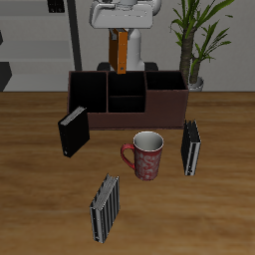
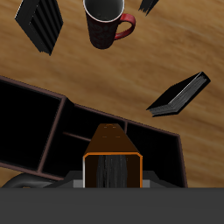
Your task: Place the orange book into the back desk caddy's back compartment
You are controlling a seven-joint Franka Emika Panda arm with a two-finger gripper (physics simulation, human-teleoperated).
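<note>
While the tool (image 1: 120,38) hangs over the table's back edge, it pinches the orange book (image 1: 120,52) by its upper end, so the book dangles upright, long axis vertical, above the back desk caddy (image 1: 159,104). In the exterior view the book's lower end sits just above the caddy's rear wall, near the middle of the box's width, and appears clear of the wood. The wrist view looks straight down the book (image 2: 112,154): its narrow end is framed between the tool's fingers, and beneath it run the dark partitions of the caddy (image 2: 35,114), with the back compartment (image 2: 96,147) lying directly under or just beside the book's lower edge; which of the two cannot be settled from this angle. That alignment is what the coming move appears to turn on: the book's thin profile has to run parallel to the narrow cell and sit squarely over it before any descent, or its bottom edge would likely catch a partition. Nearer the table's front edge stand a red patterned mug (image 1: 144,154), a black book (image 1: 73,132) leaning beside the caddy's corner, and two striped books (image 1: 105,208) (image 1: 190,147), all well apart from the hanging book and out of its likely path.
</note>
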